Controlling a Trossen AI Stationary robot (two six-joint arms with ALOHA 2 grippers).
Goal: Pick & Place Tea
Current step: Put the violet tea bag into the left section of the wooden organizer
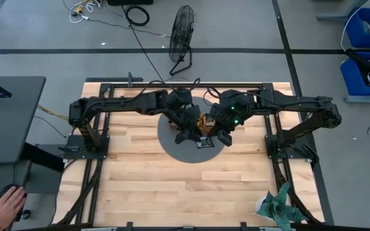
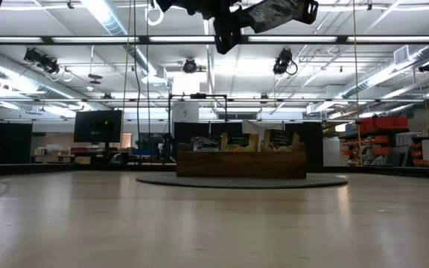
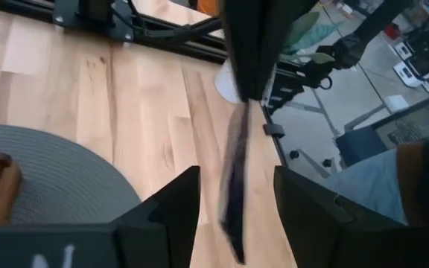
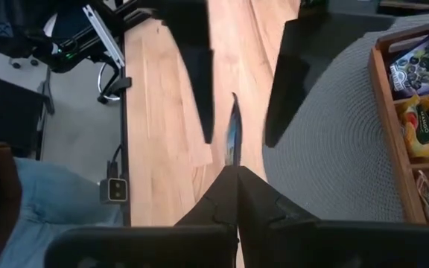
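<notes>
Tea sachet [image 4: 232, 138] pinched, right hand [image 4: 237, 173], seemingly airborne

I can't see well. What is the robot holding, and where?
The right gripper pinches a thin flat dark tea sachet by one edge; the open left gripper straddles its other end.

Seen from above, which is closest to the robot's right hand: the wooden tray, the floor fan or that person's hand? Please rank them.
1. wooden tray: mid-table, right beside the right hand.
2. floor fan: on the floor past the table's far edge.
3. person's hand: off the table, lower-left corner.
</notes>
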